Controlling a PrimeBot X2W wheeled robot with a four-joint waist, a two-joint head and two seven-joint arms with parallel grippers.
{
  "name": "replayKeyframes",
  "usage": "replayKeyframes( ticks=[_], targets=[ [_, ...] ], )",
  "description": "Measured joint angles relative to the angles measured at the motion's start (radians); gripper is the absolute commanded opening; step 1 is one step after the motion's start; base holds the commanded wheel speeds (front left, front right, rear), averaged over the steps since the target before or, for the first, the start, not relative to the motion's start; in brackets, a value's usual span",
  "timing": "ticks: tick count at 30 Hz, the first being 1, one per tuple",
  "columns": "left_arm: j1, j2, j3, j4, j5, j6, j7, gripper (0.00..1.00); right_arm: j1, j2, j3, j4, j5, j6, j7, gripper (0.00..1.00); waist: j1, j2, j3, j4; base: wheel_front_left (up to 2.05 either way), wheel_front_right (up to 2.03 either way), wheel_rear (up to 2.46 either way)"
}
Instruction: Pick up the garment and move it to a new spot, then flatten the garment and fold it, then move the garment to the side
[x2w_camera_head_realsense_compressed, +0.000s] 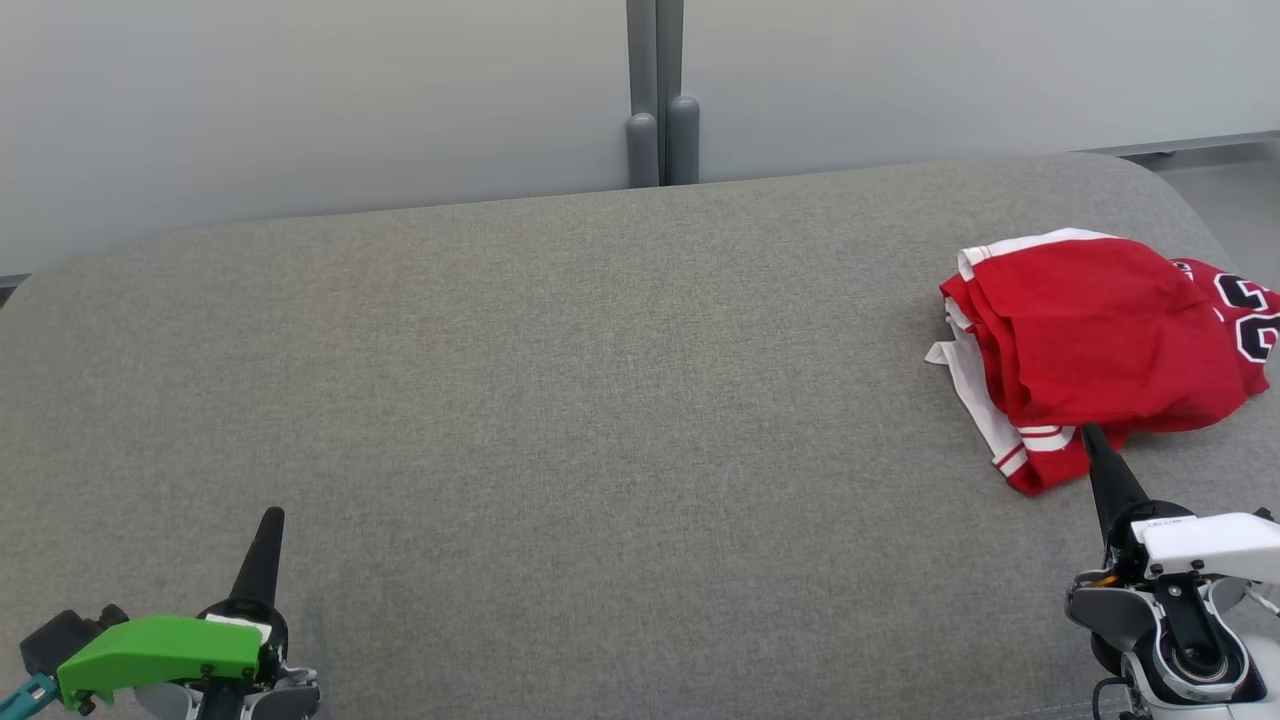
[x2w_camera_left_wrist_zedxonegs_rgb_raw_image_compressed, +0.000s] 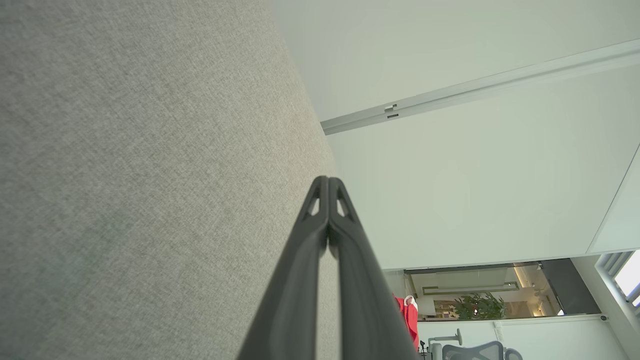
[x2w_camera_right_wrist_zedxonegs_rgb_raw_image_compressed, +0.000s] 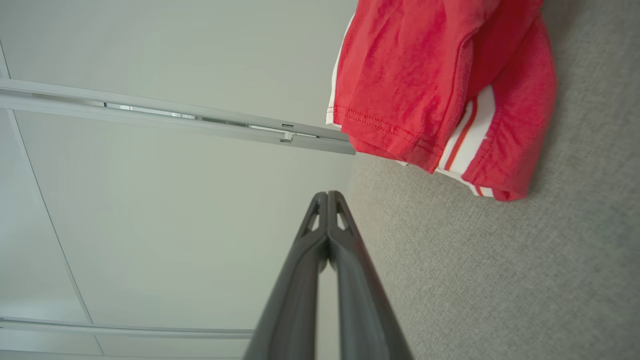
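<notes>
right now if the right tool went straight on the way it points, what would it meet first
Probably the red shirt: the shut right tool points at its near hem. In the wrist view the shirt sits slightly off that line, so it may only graze it.

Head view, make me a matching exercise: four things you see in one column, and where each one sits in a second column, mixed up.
Column one
1 garment
2 left hand
3 right hand
4 grey posts

Column two
A lower left, shut, over bare cushion
B top centre, behind the cushion
C crumpled at the right side
D lower right, shut, tip near the garment

Pairs: 1-C, 2-A, 3-D, 4-B
</notes>
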Motion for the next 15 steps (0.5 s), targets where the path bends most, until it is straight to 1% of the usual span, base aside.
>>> replayKeyframes(
  ticks=[15],
  targets=[
    [-0.03,-0.023,0.055,-0.005,-0.166,-0.029,0.049,0.0,-0.02,0.049,-0.066,0.002,0.156,0.035,0.048,0.0,0.0,0.0,0.003,-0.011,0.0,0.0,0.0]
  ],
)
